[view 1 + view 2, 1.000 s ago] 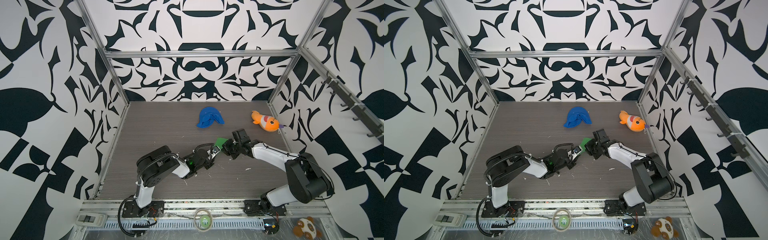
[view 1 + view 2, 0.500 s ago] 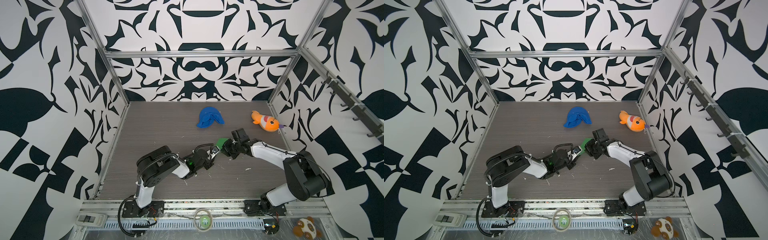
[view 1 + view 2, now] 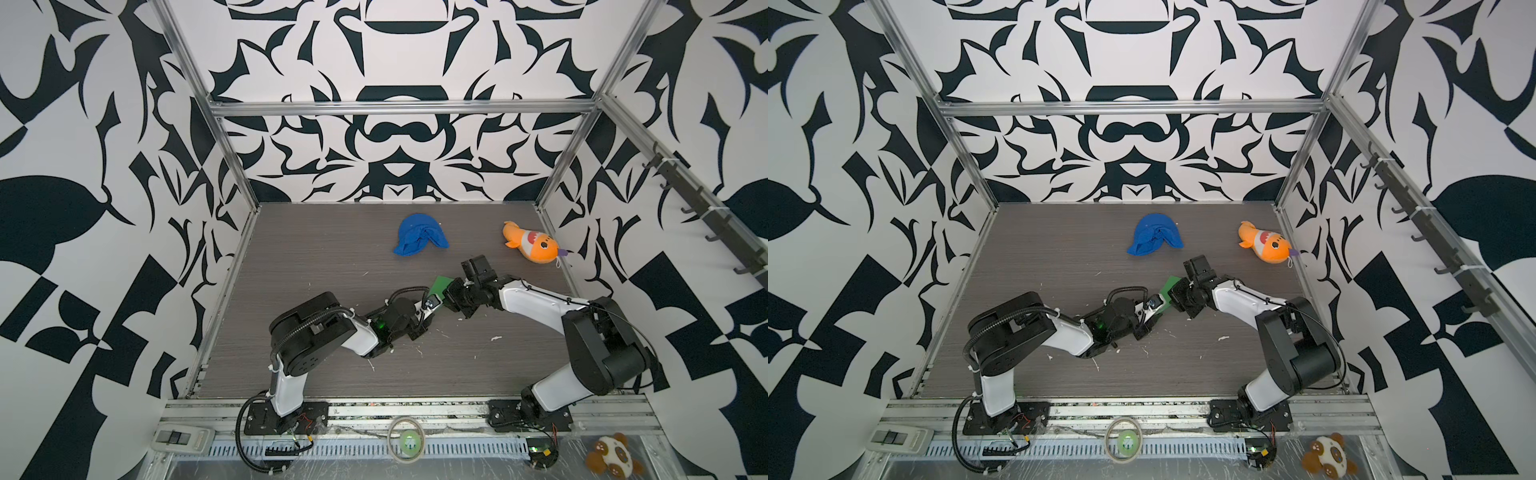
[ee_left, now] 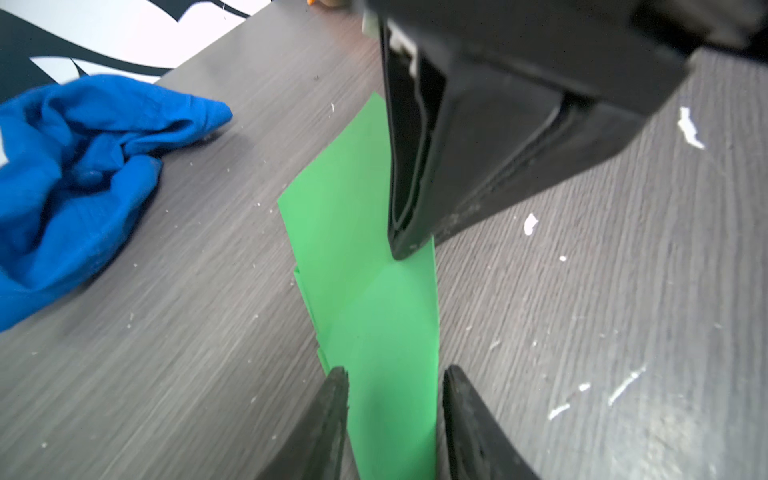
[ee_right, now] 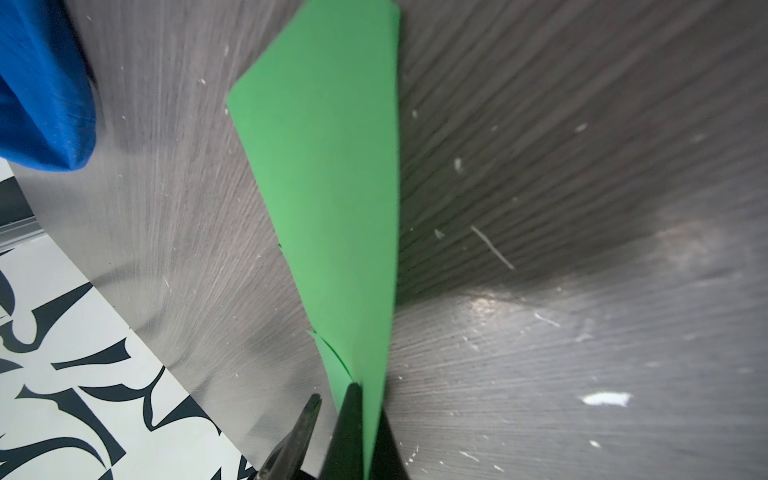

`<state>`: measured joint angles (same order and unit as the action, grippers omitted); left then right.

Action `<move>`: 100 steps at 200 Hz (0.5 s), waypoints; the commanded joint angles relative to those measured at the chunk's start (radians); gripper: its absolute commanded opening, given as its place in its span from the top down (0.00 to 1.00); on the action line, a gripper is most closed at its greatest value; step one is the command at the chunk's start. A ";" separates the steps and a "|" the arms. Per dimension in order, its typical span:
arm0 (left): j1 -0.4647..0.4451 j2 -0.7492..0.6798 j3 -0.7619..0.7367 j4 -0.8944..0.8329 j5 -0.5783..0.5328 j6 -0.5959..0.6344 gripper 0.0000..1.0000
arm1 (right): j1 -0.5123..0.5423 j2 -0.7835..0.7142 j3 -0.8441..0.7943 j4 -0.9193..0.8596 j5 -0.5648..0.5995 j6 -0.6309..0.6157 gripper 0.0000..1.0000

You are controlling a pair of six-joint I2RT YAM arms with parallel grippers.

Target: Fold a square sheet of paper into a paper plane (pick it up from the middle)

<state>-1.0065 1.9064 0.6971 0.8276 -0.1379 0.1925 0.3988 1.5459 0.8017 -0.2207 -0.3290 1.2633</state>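
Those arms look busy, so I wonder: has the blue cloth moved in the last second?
No. In both top views the blue cloth lies just as close to the back wall and the orange plush fish as before.

I find the paper plane on the middle of the table, between my left gripper at its near left and my right gripper at its right; the cloth lump lies farther back, slightly left; the plush fish lies far right, well apart.
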 commanded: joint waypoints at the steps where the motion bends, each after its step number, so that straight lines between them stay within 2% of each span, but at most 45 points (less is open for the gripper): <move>1: -0.003 -0.022 -0.003 -0.001 0.020 0.016 0.58 | -0.003 -0.004 0.034 -0.017 -0.004 -0.017 0.94; 47: -0.003 0.003 0.009 -0.010 0.028 0.002 0.65 | -0.003 0.000 0.034 -0.017 -0.008 -0.018 0.95; 78: -0.003 0.007 0.010 -0.021 0.035 -0.007 0.77 | -0.003 0.004 0.037 -0.017 -0.011 -0.016 0.95; 100: -0.003 0.011 0.013 -0.037 0.037 -0.013 0.81 | -0.003 0.008 0.038 -0.019 -0.012 -0.018 0.95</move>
<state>-1.0065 1.9064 0.6975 0.8143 -0.1143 0.1867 0.3988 1.5471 0.8051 -0.2207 -0.3359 1.2556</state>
